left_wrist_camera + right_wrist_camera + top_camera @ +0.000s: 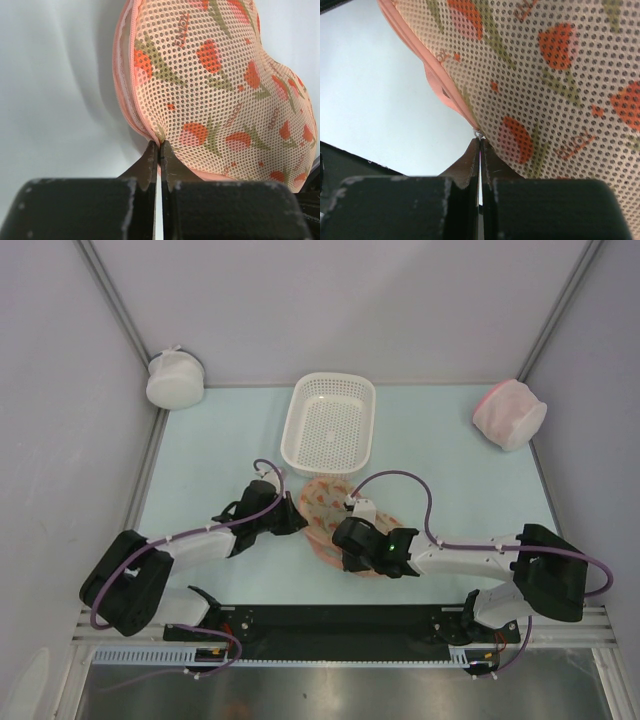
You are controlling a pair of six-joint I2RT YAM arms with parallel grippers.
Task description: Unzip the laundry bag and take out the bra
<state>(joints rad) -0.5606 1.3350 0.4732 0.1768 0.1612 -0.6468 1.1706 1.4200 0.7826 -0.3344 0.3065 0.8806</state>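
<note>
Black, wedge-shaped jaws fill the bottom of each wrist view, and in both they are pressed together with only a hairline slit between them. On the left gripper (160, 146) the tips are clenched on the edge of the laundry bag (215, 90), right where its pink edging puckers into a small fold. On the right gripper (480, 141) the tips are equally tight against the bag's edging, and a tiny silvery metal loop (478, 134) shows just at their point; whether it is actually caught between them cannot be told.

Up close the bag's fabric is a beige mesh, evenly dotted with small round holes and printed with orange-red blossoms on green stems plus a few small orange letters. Its surface bulges in soft rounded lobes, and a smooth salmon-pink band runs along the seam.

From above, the laundry bag (325, 502) sits in the middle of the pale green surface (200, 460), between the left gripper (298, 523) and the right gripper (345, 540), just on the near side of a white perforated plastic basket (290, 440) with rounded corners. Whether the bag rests on the surface or is lifted off it cannot be judged. A round white mesh pouch (175, 380) sits in the far left corner, and a round pink-and-white mesh pouch (510, 412) near the far right wall, both well apart from the bag.
</note>
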